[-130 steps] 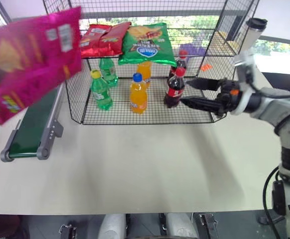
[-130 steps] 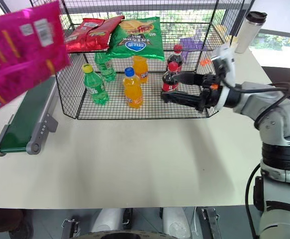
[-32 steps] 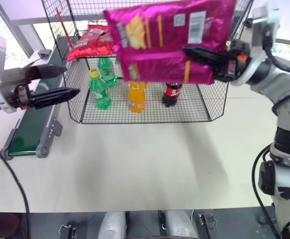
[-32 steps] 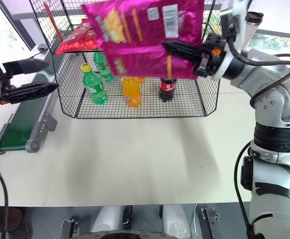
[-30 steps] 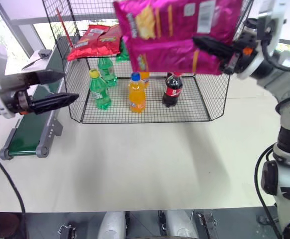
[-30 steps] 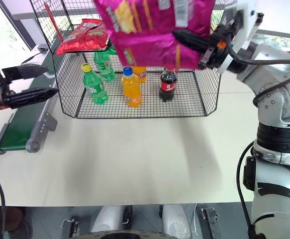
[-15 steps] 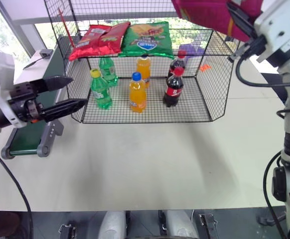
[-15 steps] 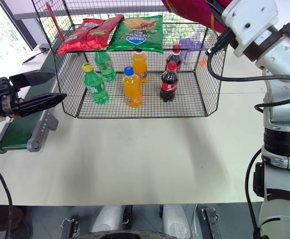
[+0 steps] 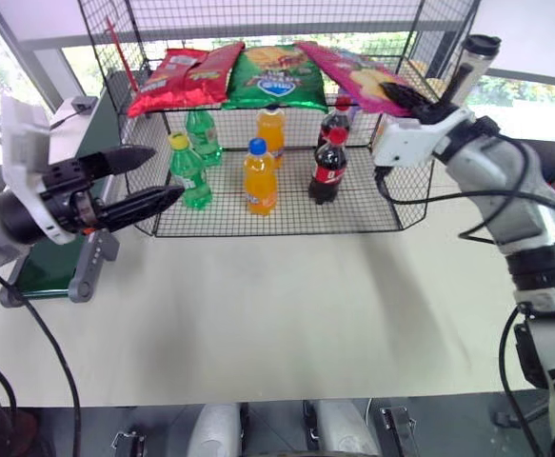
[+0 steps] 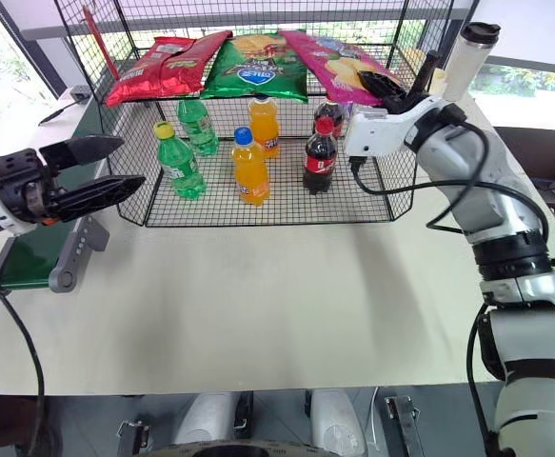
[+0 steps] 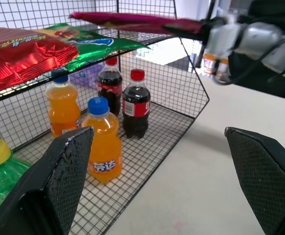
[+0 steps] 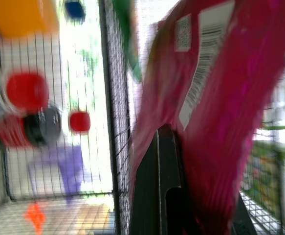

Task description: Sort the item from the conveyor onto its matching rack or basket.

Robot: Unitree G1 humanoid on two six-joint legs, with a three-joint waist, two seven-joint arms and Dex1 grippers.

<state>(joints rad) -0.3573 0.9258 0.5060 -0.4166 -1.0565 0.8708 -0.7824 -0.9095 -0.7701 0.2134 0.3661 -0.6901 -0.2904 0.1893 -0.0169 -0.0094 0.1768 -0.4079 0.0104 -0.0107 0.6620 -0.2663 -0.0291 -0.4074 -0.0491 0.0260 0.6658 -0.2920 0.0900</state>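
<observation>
The front orange bottle's label reads 芬达; the pink bag (image 12: 215, 98) shows only a barcode label with illegible print.

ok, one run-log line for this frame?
pink snack bag: over rack top shelf beside green bag | right gripper: shut on bag | left gripper: open, empty

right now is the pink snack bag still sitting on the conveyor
No, the pink snack bag lies on the rack's upper shelf, pinched by the right gripper.
</observation>
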